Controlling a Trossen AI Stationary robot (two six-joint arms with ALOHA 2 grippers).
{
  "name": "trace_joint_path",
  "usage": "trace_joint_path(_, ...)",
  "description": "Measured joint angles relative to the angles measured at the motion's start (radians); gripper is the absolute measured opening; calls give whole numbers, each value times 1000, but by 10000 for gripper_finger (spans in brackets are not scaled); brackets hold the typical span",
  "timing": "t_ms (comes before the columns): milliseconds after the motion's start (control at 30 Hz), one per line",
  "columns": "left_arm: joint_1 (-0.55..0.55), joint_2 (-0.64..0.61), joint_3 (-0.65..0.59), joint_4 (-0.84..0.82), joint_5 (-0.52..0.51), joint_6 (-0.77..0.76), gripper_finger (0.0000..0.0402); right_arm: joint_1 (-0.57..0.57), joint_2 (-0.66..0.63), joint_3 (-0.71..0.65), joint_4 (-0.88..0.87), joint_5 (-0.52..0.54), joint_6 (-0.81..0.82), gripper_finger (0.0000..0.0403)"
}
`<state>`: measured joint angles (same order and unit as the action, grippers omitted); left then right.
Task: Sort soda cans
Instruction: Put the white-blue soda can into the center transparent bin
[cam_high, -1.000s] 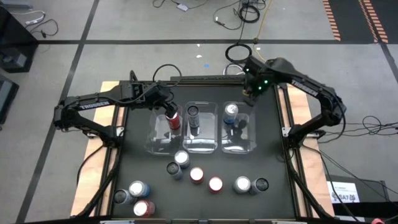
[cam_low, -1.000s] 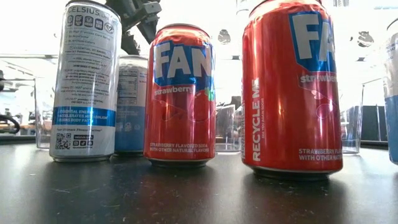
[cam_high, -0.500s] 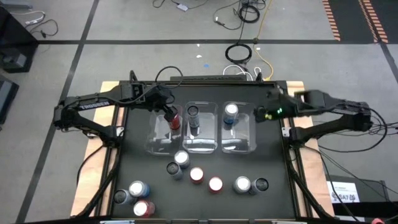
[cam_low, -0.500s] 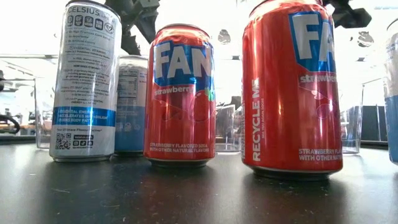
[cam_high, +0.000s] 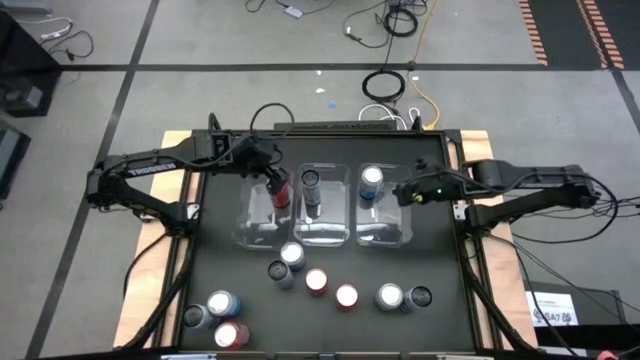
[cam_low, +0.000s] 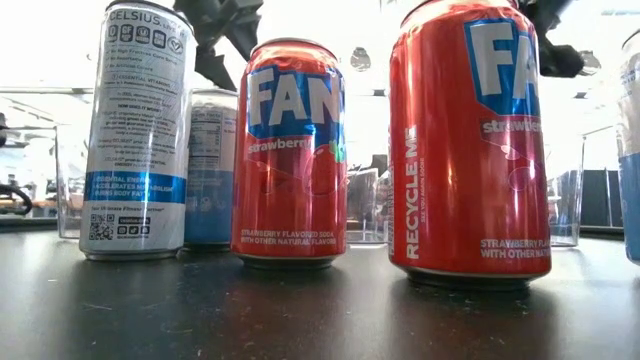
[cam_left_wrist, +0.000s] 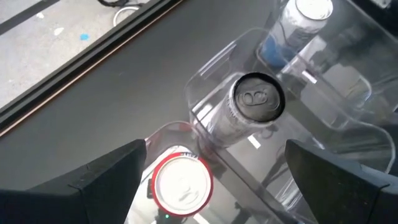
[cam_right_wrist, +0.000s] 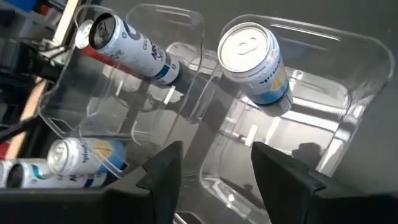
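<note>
At the near edge of the dark tabletop (cam_high: 230, 270), a group of three cans is seen on the left: a dark can (cam_high: 194, 317), a silver-blue can (cam_high: 222, 303) and a red can (cam_high: 232, 335). A little farther in, a loose row of cans is found: two cans (cam_high: 286, 262) touching each other, two red cans (cam_high: 331, 289), and on the right a silver can (cam_high: 390, 296) just beside a dark one (cam_high: 420, 297). In the low view, a white and blue can (cam_low: 137, 130) and two red cans (cam_low: 290, 152) are shown upright.

Behind this row, three clear bins (cam_high: 325, 232) are placed side by side. In the left bin a red can (cam_left_wrist: 181, 185) is standing, in the middle bin a dark can (cam_left_wrist: 255, 99), and in the right bin a silver-blue can (cam_right_wrist: 254, 62).

The left pincer (cam_high: 274, 181) is held over the red can in the left bin; its fingers (cam_left_wrist: 106, 180) are spread wide on both sides of the can and are not touching it, so it is open and nothing is gripped. The right pincer (cam_high: 403, 192) is held over the right bin, on its outer side. Its fingers (cam_right_wrist: 163, 174) are partly apart, with only the bin wall seen between them, and no can is held.
</note>
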<state>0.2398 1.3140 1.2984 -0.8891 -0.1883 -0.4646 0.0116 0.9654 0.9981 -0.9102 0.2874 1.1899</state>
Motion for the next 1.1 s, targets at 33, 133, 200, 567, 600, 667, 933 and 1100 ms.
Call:
trace_joint_path(33,0,0,0,4,0,0,393,0,6,0,1,0,-13,185)
trace_joint_path(133,0,0,0,22,-3,0,393,0,27,0,13,5,-66,185)
trace_joint_path(200,0,0,0,25,-3,0,393,0,42,0,16,25,-96,185)
trace_joint_path(567,1,0,0,44,-56,125,393,0,136,0,17,82,-279,185)
trace_joint_path(600,1,0,0,44,-44,115,393,0,144,0,17,82,-291,185)
trace_joint_path(667,-3,-3,0,43,12,76,393,0,158,0,17,82,-312,185)
trace_joint_path(933,-87,-82,43,-19,110,17,393,0,209,0,16,82,-320,185)
trace_joint_path(1100,-235,-108,174,-223,-26,-124,393,0,232,0,16,82,-329,185)
